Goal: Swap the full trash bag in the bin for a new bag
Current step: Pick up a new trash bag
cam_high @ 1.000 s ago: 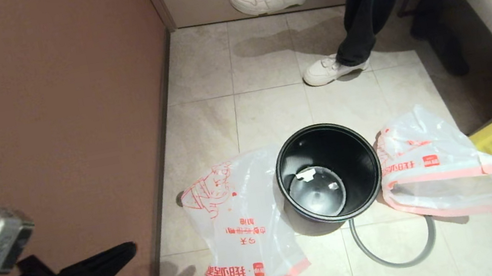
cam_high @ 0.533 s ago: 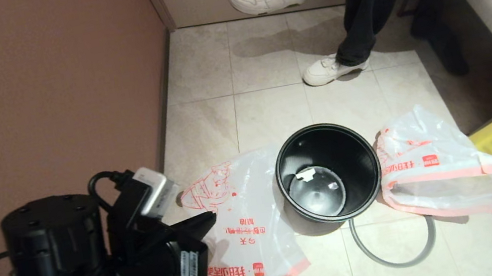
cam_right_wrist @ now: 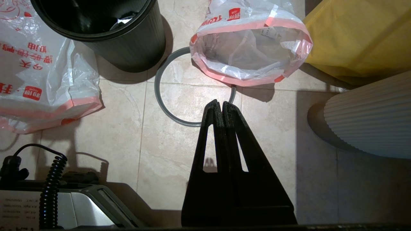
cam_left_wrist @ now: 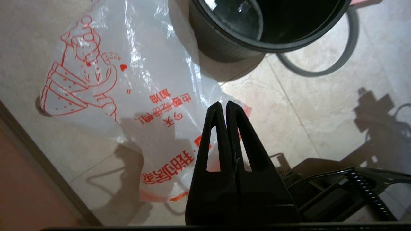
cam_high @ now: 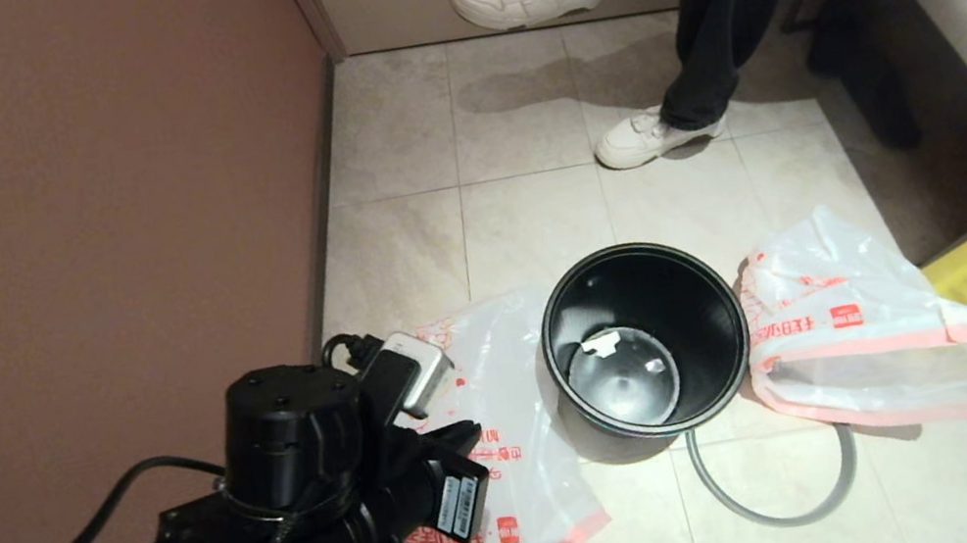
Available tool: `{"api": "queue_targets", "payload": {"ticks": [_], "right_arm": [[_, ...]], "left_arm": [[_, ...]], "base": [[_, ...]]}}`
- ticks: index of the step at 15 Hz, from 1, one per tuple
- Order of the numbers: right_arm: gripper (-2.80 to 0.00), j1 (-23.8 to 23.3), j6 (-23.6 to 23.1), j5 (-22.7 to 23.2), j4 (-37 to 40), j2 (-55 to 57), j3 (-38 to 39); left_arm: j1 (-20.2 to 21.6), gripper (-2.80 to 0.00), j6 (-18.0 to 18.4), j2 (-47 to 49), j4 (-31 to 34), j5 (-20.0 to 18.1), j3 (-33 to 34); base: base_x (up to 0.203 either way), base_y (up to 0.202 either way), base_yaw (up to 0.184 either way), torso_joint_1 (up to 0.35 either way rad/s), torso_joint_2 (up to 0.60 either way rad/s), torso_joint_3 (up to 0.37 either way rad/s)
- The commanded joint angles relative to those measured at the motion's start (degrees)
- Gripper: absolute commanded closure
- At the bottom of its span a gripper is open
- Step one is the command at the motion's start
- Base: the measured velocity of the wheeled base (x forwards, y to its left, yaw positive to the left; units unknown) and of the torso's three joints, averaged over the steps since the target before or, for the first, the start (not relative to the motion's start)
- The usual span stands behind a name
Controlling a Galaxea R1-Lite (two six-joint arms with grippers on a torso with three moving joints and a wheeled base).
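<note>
The left arm fills the lower left of the head view, its black wrist reaching toward the middle of the frame. Its tool (cam_high: pixel 463 434) points right and a little down, and in the left wrist view (cam_left_wrist: pixel 223 106) the two black fingers press flat together with nothing between them. The right arm does not show in the head view — only its own wrist view catches its tool (cam_right_wrist: pixel 219 104), fingers likewise closed and empty, apparently hanging above the floor.
</note>
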Motion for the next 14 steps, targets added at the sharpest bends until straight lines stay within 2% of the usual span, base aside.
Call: {"api": "queue_targets", "payload": {"ticks": [1, 4, 6, 8, 11, 14], "right_arm": [[0.00, 0.0, 0.0, 0.0, 0.4, -0.3, 0.2], [0.00, 0.0, 0.1, 0.0, 0.4, -0.3, 0.2], [0.00, 0.0, 0.7, 0.0, 0.4, -0.3, 0.2], [0.00, 0.0, 0.8, 0.0, 0.4, -0.3, 0.2], [0.00, 0.0, 0.8, 0.0, 0.4, -0.3, 0.2], [0.00, 0.0, 0.8, -0.1, 0.4, -0.3, 0.2]], "left_arm": [[0.1, 0.00, 0.0, 4.7, -0.2, 1.1, -0.3], [0.8, 0.00, 0.5, 14.2, -1.0, 3.4, -1.9], [1.7, 0.00, 3.5, 18.4, -1.0, 4.1, -2.5], [2.3, 0.00, 5.0, 21.3, -0.5, 5.3, -2.3], [4.3, 0.00, 8.7, 25.3, 4.3, 5.5, -1.5], [7.7, 0.00, 14.1, 31.9, 3.1, 5.3, -1.4]], "base": [[0.000, 0.000, 0.000, 0.000, 0.00, 0.000], [0.000, 0.000, 0.000, 0.000, 0.00, 0.000], [0.000, 0.000, 0.000, 0.000, 0.00, 0.000], [0.000, 0.000, 0.000, 0.000, 0.00, 0.000], [0.000, 0.000, 0.000, 0.000, 0.00, 0.000], [0.000, 0.000, 0.000, 0.000, 0.00, 0.000]]}}
